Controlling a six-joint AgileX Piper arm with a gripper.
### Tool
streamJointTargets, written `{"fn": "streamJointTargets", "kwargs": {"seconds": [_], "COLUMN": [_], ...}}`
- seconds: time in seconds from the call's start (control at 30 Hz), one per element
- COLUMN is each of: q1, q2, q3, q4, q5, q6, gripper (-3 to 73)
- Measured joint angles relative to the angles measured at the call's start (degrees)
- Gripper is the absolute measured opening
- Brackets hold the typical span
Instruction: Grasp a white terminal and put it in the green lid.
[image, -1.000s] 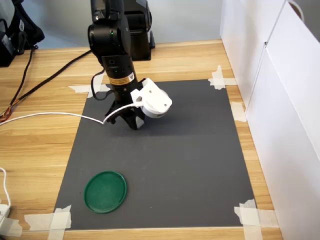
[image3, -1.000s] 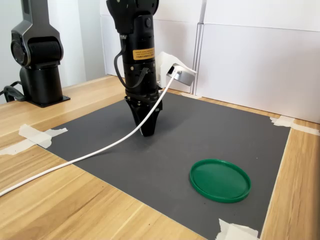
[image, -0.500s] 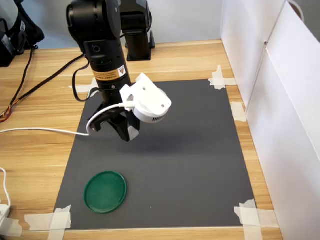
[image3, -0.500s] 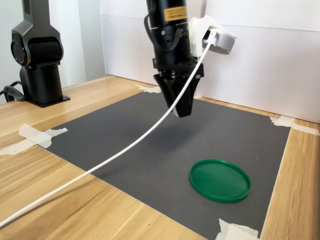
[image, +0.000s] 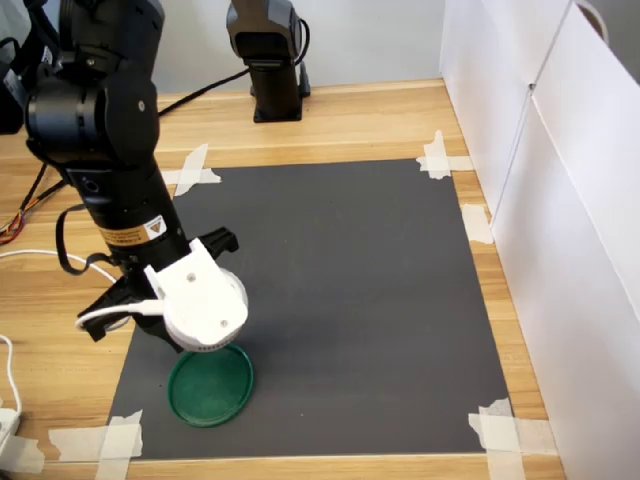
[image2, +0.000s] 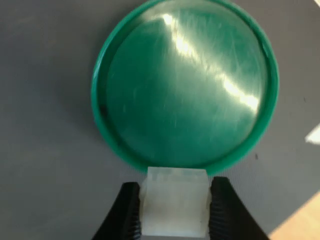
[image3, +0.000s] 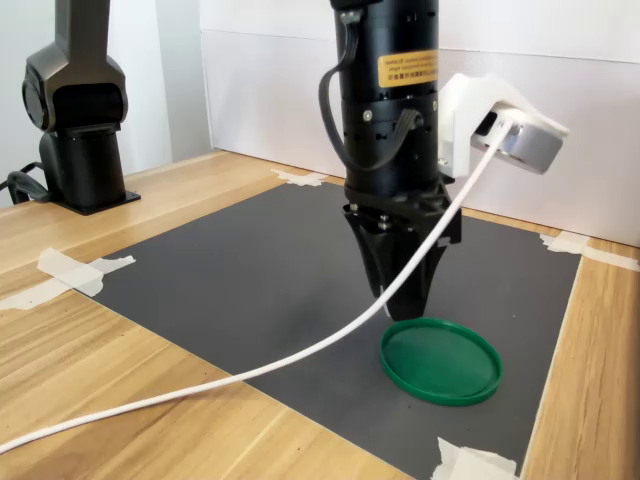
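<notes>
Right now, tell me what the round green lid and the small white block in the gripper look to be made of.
The round green lid looks like glossy moulded plastic: bright streaks of glare cross its floor, and its rim is smooth. The small white block looks like milky, slightly translucent plastic with smooth faces, pinched between the gripper's black fingers, whose inner faces look ribbed.

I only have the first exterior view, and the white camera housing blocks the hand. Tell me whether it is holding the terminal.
Observer: Yes. The wrist view shows the hand shut on the white terminal, one finger on each side.
Operator: Report what is in the lid.
Observer: Nothing. The wrist view shows the whole inside of the green lid bare.
Operator: Say where the hand is against the lid.
Observer: In the second exterior view its tip is by the lid's rim, towards the second exterior view's left, not over the centre.
</notes>
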Motion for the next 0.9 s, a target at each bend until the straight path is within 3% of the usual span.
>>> {"fn": "streamJointTargets", "kwargs": {"seconds": [0.6,0.77,0.9], "q1": [0.0,0.0,0.0], "q2": [4.65,4.7,4.63], "q3": [-3.0,-3.0,-3.0], "q4": [0.37,1.24,1.39], "q5": [-2.72,-3.17,-3.35], "q6": [-0.72,-1.04,-1.1], "gripper": [32.3,51.3,60.1]}}
